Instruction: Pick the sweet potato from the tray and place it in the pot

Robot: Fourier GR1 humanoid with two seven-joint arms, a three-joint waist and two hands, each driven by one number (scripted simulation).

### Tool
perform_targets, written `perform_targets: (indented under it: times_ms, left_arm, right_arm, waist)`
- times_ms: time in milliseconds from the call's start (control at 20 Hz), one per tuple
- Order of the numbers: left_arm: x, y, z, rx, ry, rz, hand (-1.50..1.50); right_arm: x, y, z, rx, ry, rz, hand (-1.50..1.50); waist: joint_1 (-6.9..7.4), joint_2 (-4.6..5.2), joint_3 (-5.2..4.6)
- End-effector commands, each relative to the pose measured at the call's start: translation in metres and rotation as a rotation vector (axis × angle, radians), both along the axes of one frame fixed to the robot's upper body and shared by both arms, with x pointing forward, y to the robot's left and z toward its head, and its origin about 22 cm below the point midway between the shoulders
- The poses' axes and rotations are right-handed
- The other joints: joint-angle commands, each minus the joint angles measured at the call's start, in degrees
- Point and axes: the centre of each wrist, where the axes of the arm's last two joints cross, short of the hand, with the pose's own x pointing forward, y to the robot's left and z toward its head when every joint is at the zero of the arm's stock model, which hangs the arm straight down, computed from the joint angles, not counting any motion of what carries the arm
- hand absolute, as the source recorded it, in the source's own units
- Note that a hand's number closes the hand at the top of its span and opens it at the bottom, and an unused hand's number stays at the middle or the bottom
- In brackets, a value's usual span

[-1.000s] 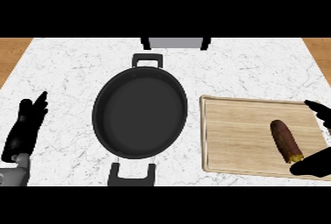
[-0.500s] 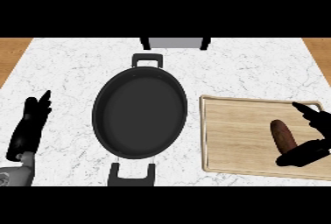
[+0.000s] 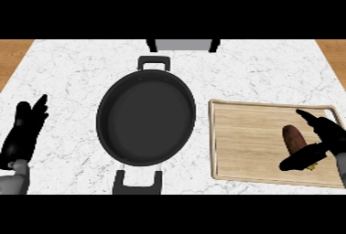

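Our right hand [image 3: 319,145] brackets the brown sweet potato [image 3: 294,139] on the wooden tray [image 3: 246,137], fingers [image 3: 310,119] spread, nothing held; we should centre before closing, pot at 9 o'clock.

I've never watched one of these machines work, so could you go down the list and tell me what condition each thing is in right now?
Pot: empty, no lid, on the counter.
Sweet potato: lying on the tray, not lifted.
Tray: flat on the counter, right of the pot.
Right hand: fingers and thumb closing in on either side of the sweet potato.
Left hand: open, resting at the left edge.
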Motion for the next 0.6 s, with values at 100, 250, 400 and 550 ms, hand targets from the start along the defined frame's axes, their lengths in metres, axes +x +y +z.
perform_targets:
  times_ms: [100, 250, 400, 550]
  left_arm:
    - [-0.011, -0.010, -0.004, 0.006, 0.002, -0.001, 0.00]
    - [-0.002, 0.007, 0.012, -0.004, -0.001, -0.004, 0.00]
    - [-0.003, 0.009, -0.020, 0.010, 0.011, -0.003, 0.00]
    - [0.019, -0.007, -0.005, -0.004, -0.004, 0.024, 0.00]
  right_arm:
    - [0.005, -0.003, 0.012, 0.002, 0.067, 0.003, -1.50]
    - [0.021, -0.005, -0.024, 0.020, 0.072, -0.020, -1.50]
    - [-0.002, -0.002, -0.029, 0.025, 0.079, -0.002, -1.50]
    - [0.009, -0.007, -0.044, 0.031, 0.078, -0.024, -1.50]
  waist:
    - [-0.03, -0.04, 0.00]
    - [0.31, 0.06, 0.02]
    - [-0.20, 0.00, -0.01]
    - [-0.15, 0.03, 0.01]
